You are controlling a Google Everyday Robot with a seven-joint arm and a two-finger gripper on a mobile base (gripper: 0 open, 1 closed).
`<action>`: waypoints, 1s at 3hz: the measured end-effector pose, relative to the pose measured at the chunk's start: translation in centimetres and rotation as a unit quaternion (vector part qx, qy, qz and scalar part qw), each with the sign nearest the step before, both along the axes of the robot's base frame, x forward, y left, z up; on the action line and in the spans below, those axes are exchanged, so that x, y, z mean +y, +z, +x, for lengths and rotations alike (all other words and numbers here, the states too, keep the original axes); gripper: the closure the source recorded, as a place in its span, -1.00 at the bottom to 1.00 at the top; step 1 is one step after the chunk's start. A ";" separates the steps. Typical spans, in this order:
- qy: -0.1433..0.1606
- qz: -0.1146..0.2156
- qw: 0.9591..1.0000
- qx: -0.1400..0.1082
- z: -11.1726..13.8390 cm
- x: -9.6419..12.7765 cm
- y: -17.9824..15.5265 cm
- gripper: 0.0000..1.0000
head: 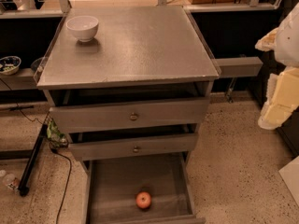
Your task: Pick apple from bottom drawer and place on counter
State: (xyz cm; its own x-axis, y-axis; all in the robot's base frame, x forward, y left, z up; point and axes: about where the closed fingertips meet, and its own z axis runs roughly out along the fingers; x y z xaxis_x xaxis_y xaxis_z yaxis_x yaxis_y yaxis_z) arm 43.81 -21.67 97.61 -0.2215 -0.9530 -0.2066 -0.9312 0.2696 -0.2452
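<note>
My gripper (280, 94) at far right, well apart from apple (144, 199); its state, fully open. Risks: apple rolls on drawer (112, 190) floor when nudged; my arm clips middle drawer (135, 146) overhanging it.

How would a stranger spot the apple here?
Left of the end effector at the right edge stands a grey cabinet with its bottom drawer pulled open. Near that drawer's front lip lies the apple: small, round, red-orange, unlike the white bowl on the counter.
</note>
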 end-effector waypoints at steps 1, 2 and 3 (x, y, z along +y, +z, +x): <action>0.000 0.000 1.000 0.000 0.0 0.0 0.0 -1.00; 0.004 0.006 1.000 0.012 -0.4 0.8 -1.6 -1.00; 0.003 0.030 0.999 0.034 -1.4 1.4 -5.2 -1.00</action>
State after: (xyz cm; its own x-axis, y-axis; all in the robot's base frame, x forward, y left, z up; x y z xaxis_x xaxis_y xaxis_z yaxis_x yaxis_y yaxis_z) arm 42.39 -20.28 92.37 -0.2313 -0.9406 -0.2485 -0.9470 0.2763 -0.1642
